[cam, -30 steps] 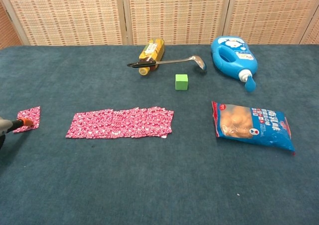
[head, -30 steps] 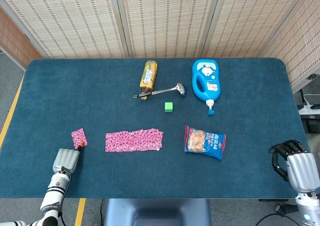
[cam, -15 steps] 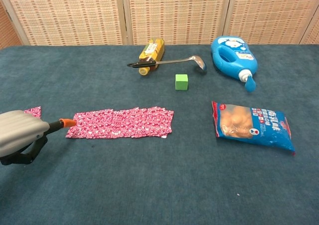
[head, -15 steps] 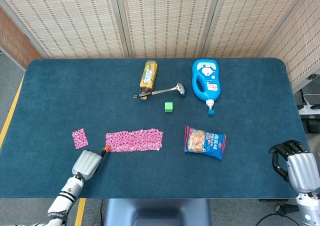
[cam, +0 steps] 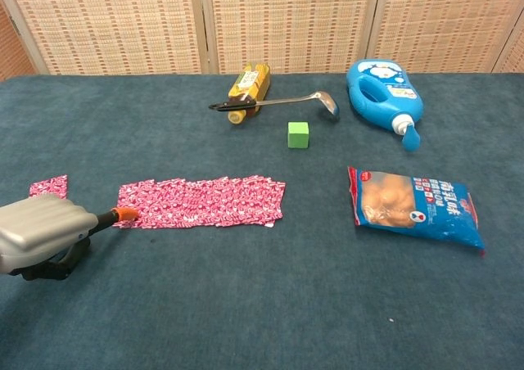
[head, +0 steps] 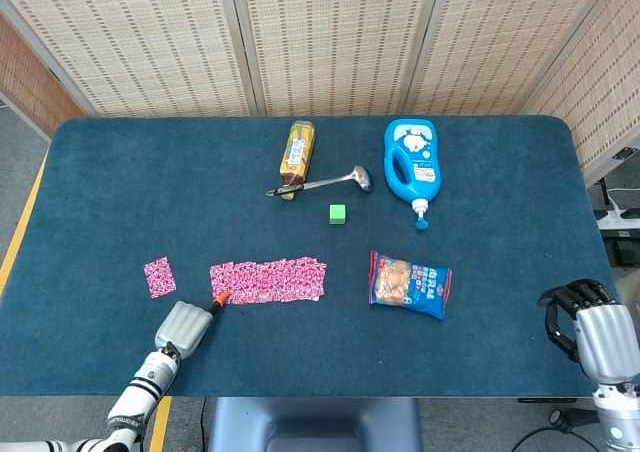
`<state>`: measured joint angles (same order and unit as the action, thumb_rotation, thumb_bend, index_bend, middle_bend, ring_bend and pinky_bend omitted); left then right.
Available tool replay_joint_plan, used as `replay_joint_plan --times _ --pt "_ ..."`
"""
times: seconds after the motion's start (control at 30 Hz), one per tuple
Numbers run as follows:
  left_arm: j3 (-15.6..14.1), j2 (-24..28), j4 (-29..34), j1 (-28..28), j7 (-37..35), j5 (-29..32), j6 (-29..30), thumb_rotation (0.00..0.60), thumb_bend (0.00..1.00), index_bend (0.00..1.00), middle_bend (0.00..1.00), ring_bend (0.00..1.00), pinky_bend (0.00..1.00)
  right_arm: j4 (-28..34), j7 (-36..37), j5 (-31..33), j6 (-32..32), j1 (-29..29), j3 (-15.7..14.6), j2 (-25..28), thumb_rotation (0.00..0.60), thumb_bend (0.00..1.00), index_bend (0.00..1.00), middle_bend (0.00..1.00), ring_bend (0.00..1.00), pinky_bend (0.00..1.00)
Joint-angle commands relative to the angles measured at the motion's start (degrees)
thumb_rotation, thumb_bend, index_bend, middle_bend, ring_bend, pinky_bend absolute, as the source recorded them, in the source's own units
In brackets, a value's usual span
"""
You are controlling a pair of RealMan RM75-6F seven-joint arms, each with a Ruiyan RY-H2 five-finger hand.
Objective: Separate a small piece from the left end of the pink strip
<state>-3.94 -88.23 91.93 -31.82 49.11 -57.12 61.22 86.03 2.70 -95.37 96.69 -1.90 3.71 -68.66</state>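
Observation:
The pink strip (head: 268, 280) (cam: 201, 201) lies flat across the middle of the table. A small pink piece (head: 158, 276) (cam: 47, 187) lies apart from it, a short gap to the left. My left hand (head: 184, 325) (cam: 41, 229) is low at the strip's left end, and its orange fingertip (head: 219, 298) (cam: 125, 214) touches the strip's lower left corner. The hand holds nothing. At the table's right front edge my right hand (head: 592, 334) has its fingers curled in with nothing in them; the chest view does not show it.
At the back stand a yellow bottle (head: 297, 151) on its side, a metal ladle (head: 320, 182), a green cube (head: 338, 213) and a blue detergent jug (head: 411, 167). A snack bag (head: 410, 284) lies right of the strip.
My left hand has moved right from the small piece to the strip's left end, and its fingertip now touches the strip. The strip's left end has shifted slightly right. The right hand stays still.

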Motion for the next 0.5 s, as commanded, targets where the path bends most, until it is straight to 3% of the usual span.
replay_joint_plan --times 0.03,0.5 --pt "0.3 -0.3 -0.6 -0.4 1.6 2.0 -0.1 0.6 0.97 0.0 0.69 0.68 0.57 0.0 0.1 -0.1 0.1 0.1 -0.1 0.1 0.6 0.6 0.56 0.59 0.44 0.35" --pt "5.3 -1.4 -5.5 -3.4 10.2 17.1 2.1 0.6 0.97 0.0 0.69 0.68 0.58 0.3 0.3 -0.5 -0.4 0.0 -0.6 0.5 0.6 0.6 0.56 0.59 0.44 0.35"
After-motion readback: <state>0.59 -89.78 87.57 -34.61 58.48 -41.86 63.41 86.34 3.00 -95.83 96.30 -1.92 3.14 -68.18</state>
